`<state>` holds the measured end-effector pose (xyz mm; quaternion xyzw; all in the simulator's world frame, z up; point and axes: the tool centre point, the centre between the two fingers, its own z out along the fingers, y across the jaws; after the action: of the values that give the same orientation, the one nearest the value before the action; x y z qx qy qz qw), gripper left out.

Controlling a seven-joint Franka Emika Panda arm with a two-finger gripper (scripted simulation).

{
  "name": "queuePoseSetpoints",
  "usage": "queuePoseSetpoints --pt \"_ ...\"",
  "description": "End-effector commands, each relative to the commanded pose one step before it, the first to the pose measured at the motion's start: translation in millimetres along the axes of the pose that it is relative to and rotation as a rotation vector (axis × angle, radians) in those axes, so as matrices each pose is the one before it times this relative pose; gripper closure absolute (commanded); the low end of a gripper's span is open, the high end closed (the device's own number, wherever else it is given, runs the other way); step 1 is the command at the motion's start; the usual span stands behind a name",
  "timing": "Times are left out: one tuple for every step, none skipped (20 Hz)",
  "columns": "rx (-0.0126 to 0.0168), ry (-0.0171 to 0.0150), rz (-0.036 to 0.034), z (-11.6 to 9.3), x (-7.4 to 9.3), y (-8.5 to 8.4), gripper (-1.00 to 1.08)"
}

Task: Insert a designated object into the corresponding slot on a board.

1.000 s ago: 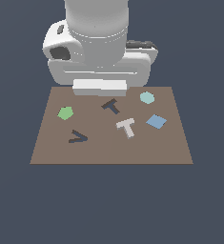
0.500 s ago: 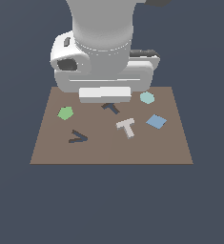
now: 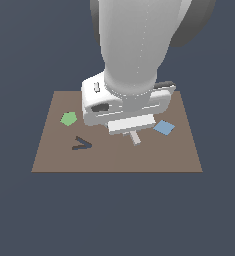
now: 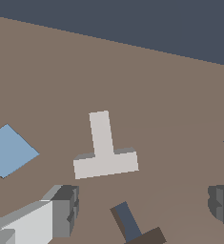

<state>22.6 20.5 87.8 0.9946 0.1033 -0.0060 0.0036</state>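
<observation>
Off-white T block (image 4: 104, 155) lies flat on the brown board (image 4: 170, 95), mid-frame, ungrasped. The tool (image 4: 137, 209) hangs above it, jaws wide, presumably to straddle it. Dark T slot (image 4: 132, 226) sits just beside.

A thick, smooth white cylindrical arm (image 3: 131, 45) is widening into a boxy white wrist housing with dark grey recesses and a pale bar beneath. Behind it a grey rounded joint is showing. The end effector (image 4: 132, 209) is showing grey blocky fingertips (image 4: 66, 209).
</observation>
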Motion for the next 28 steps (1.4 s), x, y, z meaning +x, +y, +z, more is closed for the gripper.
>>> queuePoseSetpoints --pt "0.00265 0.00527 -0.04731 13.21 9.33 -9.15 -0.92" --pt "0.00071 0.00147 -0.01553 4.35 3.08 -2.97 -0.92" --pt "0.00060 0.00131 -0.01408 3.92 2.80 -2.69 -0.92" --pt "0.00049 0.00116 -0.01262 3.49 2.52 -2.40 -0.92" --pt "0.00039 0.00100 -0.01118 3.06 2.24 -2.13 -0.92" --pt "0.00029 0.00085 -0.00971 2.64 1.95 -1.84 -0.92" --pt "0.00021 0.00070 -0.00824 2.22 1.66 -1.56 -0.92" --pt "0.00014 0.00056 -0.00678 1.80 1.37 -1.29 -0.92" --pt "0.00008 0.00042 -0.00529 1.39 1.07 -1.00 -0.92" --pt "0.00004 0.00029 -0.00377 0.98 0.77 -0.71 -0.92" --pt "0.00002 0.00017 -0.00223 0.59 0.46 -0.41 -0.92" --pt "0.00001 0.00006 -0.00084 0.19 0.17 -0.20 -0.92" --pt "0.00045 -0.00140 0.00399 -0.64 -1.16 0.24 -0.92" --pt "0.00000 0.00000 0.00000 0.42 0.01 0.05 -0.92" --pt "-0.00011 0.00011 -0.00046 1.18 0.11 -0.14 -0.92" --pt "0.00000 0.00000 0.00000 2.12 0.05 0.26 -0.92" --pt "-0.00022 0.00023 -0.00092 2.80 0.21 -0.24 -0.92" --pt "-0.00019 0.00019 -0.00080 3.68 0.18 -0.06 -0.92" --pt "-0.00019 0.00019 -0.00080 3.68 0.16 -0.07 -0.92" --pt "-0.00015 0.00016 -0.00066 2.86 0.11 -0.08 -0.92" --pt "-0.00011 0.00011 -0.00046 2.05 0.07 -0.06 -0.92" --pt "0.00000 0.00000 0.00000 1.28 -0.01 0.14 -0.92" --pt "-0.00011 0.00011 -0.00046 0.34 0.07 -0.25 -0.92" --pt "0.00000 0.00000 0.00000 0.00 0.00 0.00 1.08" --pt "0.00000 0.00000 0.00000 0.00 0.00 0.00 1.08" --pt "0.00000 0.00000 0.00000 0.00 0.00 0.00 1.08" --pt "0.00000 0.00000 0.00000 0.00 0.00 0.00 1.08" --pt "0.00000 0.00000 0.00000 0.00 0.00 0.00 1.08"
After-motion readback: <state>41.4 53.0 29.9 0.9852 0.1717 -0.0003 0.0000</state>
